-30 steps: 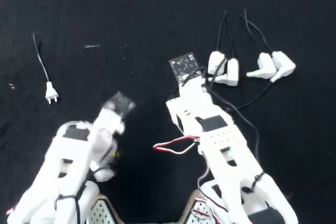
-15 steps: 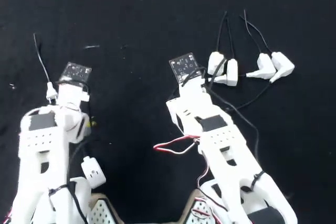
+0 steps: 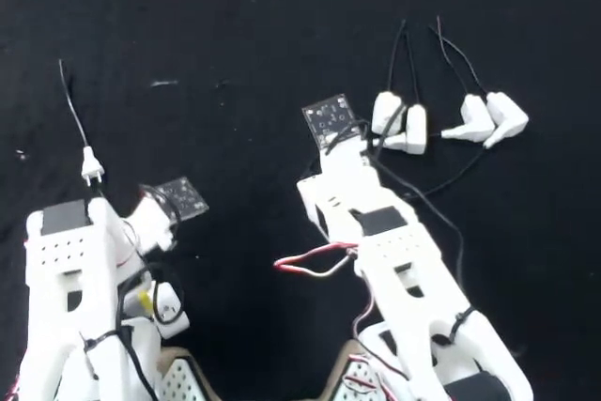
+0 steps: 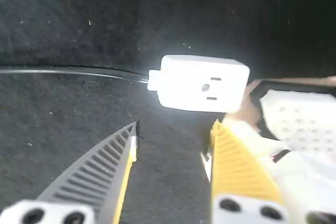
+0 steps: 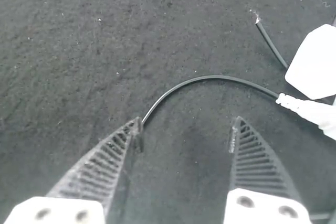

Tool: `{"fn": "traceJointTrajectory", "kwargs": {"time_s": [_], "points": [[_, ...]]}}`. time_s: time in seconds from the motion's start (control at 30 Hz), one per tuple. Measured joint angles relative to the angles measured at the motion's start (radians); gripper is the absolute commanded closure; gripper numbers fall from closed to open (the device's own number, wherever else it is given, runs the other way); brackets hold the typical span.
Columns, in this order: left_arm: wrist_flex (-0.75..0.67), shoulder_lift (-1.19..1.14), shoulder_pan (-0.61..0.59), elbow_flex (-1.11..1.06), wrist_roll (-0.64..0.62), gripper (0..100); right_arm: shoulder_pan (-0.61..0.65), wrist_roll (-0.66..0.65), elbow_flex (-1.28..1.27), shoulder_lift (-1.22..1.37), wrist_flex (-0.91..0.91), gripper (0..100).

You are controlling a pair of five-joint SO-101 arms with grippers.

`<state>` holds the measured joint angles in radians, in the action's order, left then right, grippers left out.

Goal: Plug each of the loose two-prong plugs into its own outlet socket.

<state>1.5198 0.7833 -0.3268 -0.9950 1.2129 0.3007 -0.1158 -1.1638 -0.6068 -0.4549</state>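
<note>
Seemingly two pairs (image 3: pixel 409 129) sit joined on the tabletop (image 3: pixel 235 44), yet one plug (image 3: pixel 91 168) lies loose, its socket (image 4: pixel 202 83) empty, with left hand (image 4: pixel 173 125) and right hand (image 5: pixel 187 121) both apart.

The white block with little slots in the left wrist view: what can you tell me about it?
The outlet socket is a small white block with rounded corners, plastic by its look. Its upturned face has two short slots and a round hole, with nothing plugged in. A thin black cord leaves one end through a short white collar. It lies flat on the black cloth. The left tool stands open just short of it, both fingers on its near side, not touching it.
</note>
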Motion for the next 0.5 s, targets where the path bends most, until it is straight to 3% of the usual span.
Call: {"fn": "traceJointTrajectory", "kwargs": {"time_s": [0.33, 0.5], "points": [[-0.183, 0.002, -0.051, -0.150, 0.029, 77, 0.000, 0.000, 0.000, 0.000, 0.000, 75.4], [-0.199, 0.014, -0.057, -0.172, 0.031, 77, 0.000, 0.000, 0.000, 0.000, 0.000, 75.4]]}}
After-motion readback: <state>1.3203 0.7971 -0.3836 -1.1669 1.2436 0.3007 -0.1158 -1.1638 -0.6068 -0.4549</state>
